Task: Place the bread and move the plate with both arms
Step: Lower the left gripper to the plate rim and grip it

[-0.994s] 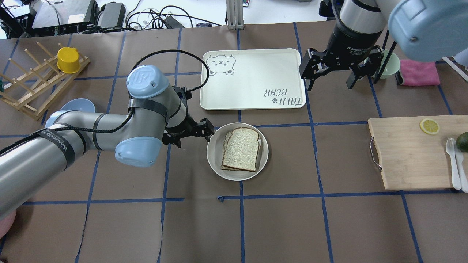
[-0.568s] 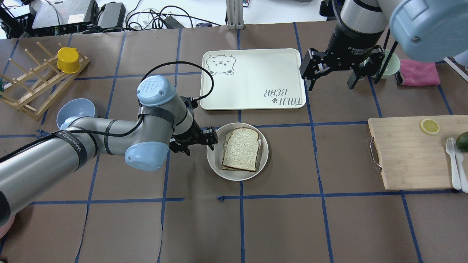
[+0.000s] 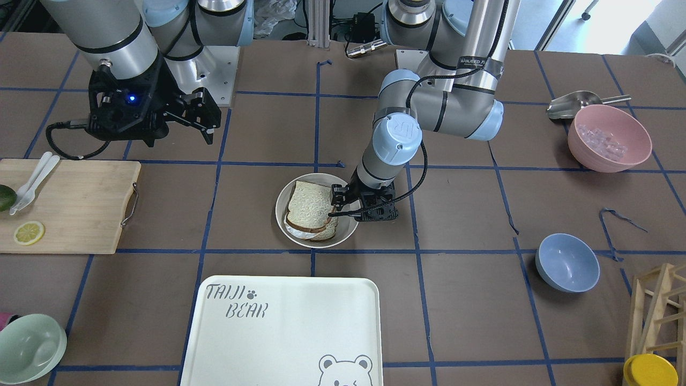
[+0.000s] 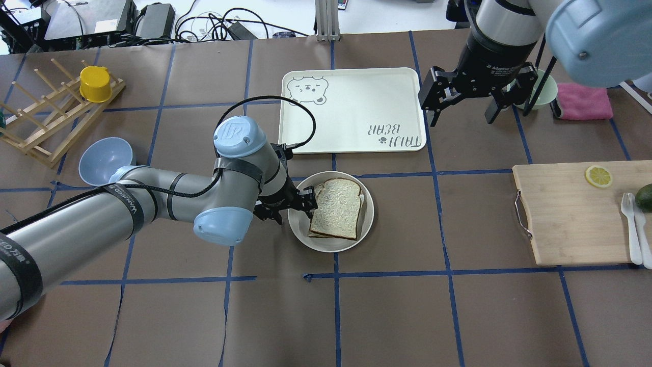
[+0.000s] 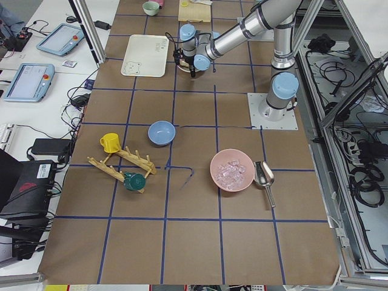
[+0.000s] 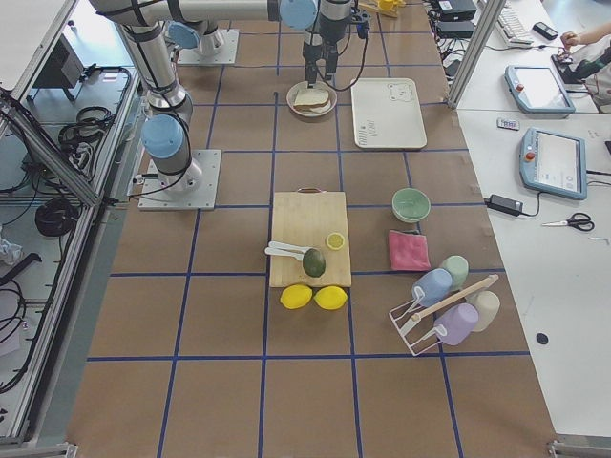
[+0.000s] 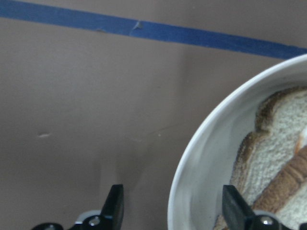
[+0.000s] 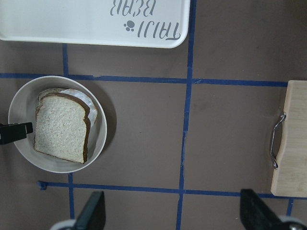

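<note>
The bread [image 4: 336,209] is a speckled slice with a dark crust. It lies on top of a second slice in the round cream plate [image 4: 331,246] at the table's middle. My left gripper [image 4: 294,206] is open and low at the plate's left rim. In the left wrist view one finger [image 7: 114,207] is outside the rim [image 7: 178,201] and the other finger [image 7: 235,211] is inside, next to the bread [image 7: 273,158]. My right gripper [image 4: 464,109] hangs open and empty high above the table, off the tray's right edge. The right wrist view looks down on the plate [image 8: 96,158].
The bear-print tray [image 4: 351,109] lies just beyond the plate. A cutting board [image 4: 570,214] with a lemon slice, an avocado and cutlery is at the right. A green bowl [image 4: 542,89] and a pink cloth [image 4: 583,102] sit behind my right gripper. At the left are a blue bowl [image 4: 104,158] and a wooden rack [image 4: 51,117].
My left arm has swung right, bringing its open gripper from beside the plate onto its left rim. The right arm, plate and bread have stayed put.
</note>
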You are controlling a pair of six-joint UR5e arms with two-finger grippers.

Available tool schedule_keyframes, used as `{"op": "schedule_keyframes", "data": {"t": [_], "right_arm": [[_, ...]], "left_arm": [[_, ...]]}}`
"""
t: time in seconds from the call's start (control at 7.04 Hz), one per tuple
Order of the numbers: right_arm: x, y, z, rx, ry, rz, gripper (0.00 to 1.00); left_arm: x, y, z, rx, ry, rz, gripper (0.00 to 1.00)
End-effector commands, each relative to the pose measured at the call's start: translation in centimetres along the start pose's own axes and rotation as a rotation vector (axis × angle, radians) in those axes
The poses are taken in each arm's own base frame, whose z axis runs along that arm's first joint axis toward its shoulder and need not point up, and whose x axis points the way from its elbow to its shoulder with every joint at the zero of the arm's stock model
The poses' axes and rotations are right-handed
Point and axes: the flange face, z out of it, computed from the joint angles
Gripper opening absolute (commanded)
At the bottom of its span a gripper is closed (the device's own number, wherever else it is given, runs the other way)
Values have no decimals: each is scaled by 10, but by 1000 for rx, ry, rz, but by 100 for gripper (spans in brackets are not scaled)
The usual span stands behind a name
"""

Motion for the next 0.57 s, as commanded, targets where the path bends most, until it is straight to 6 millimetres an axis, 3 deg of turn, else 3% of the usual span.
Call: {"op": "schedule_keyframes", "data": {"t": [0.0,0.43], "right_arm": [[0,0,0,-1,0,-1,100],[0,0,0,5,0,1,100]], "left_arm": [[2,0,-4,14,-2,14,75],[0,3,-7,19,-5,7,70]]}}
